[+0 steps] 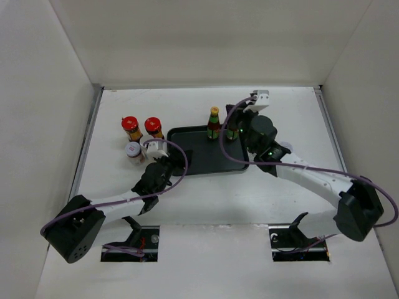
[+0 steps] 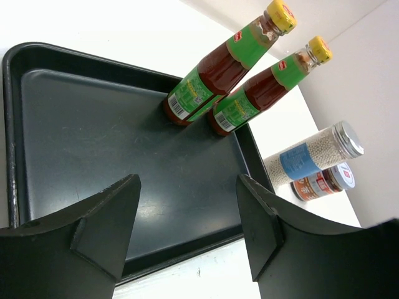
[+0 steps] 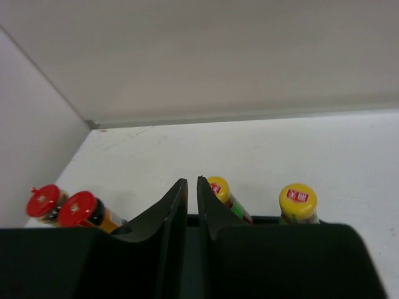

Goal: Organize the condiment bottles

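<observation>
Two slim green bottles (image 1: 214,123) stand at the far edge of the tray (image 1: 199,159) in the top view, one half hidden by the right arm. Like seems to be going beside like. Two red-lidded jars (image 1: 129,128) and a pale-lidded jar (image 1: 133,151) wait on the worktop (image 1: 187,205) just left of the tray, probably next in line.

From the left wrist, the left hand (image 2: 187,180) is spread wide with nothing between its fingers, poised over the tray's near rim. The tray holds only the two yellow-capped bottles, upright and side by side in a far corner. Past the rim, on the worktop, stand a grey-topped jar (image 2: 315,152) filled with pale beads and, beside it, a short labelled jar (image 2: 324,182).

From the right wrist, the right hand (image 3: 192,182) has its fingers drawn nearly together on nothing, just short of the yellow caps. It is likely free to fetch another jar.
</observation>
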You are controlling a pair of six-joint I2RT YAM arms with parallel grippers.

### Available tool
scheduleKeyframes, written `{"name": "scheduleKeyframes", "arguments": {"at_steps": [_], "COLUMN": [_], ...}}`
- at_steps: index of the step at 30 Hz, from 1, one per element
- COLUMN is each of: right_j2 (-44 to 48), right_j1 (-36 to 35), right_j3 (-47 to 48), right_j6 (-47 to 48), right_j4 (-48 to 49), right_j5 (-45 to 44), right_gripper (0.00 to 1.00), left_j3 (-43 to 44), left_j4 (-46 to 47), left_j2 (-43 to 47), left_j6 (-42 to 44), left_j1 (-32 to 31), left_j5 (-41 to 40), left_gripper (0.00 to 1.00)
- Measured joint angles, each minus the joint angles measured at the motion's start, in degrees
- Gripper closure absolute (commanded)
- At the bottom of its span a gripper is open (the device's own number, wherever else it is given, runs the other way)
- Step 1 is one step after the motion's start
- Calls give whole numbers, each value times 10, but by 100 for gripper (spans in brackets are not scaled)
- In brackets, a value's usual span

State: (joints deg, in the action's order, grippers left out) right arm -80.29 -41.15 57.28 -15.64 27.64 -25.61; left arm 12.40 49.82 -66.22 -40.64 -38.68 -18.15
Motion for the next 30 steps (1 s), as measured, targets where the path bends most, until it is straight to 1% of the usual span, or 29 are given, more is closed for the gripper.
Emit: {"name": "scheduleKeyframes", "arguments": {"at_steps": [3,7,10,12,16,19,21,23,25,30], "right_j2": [49,69,77,90,120,122,121,115,103,79], "right_j1": [-2,-10,-14,-16,-22,-28,-29,-30,-31,-32], "right_j3": [-54,-117,-156,-175,-199,-203,-206,-207,-207,-208], "right_j6": [-25,-43,-51,-57,-70,-84,-91,-96,-98,-101], "right_j4": [-1,-10,-30,-40,-40,-33,-29,-21,-15,-12], "right_j5": [12,17,21,22,22,26,31,35,38,43], "right_gripper": [88,85,81,79,67,54,47,43,42,40], "left_j3": [8,50,101,149,248,298,325,351,374,407], "left_j4": [-11,-46,-116,-184,-300,-367,-409,-450,-483,-540], "left_j2": [0,-2,12,31,60,71,64,47,23,-47], "left_j6": [4,15,30,46,73,84,93,101,106,115], "left_j1": [-1,-6,-2,8,37,57,72,89,108,162], "left_j5": [-1,-11,-35,-59,-120,-163,-184,-199,-205,-190], "left_gripper": [41,42,42,41,37,30,24,20,17,16]}}
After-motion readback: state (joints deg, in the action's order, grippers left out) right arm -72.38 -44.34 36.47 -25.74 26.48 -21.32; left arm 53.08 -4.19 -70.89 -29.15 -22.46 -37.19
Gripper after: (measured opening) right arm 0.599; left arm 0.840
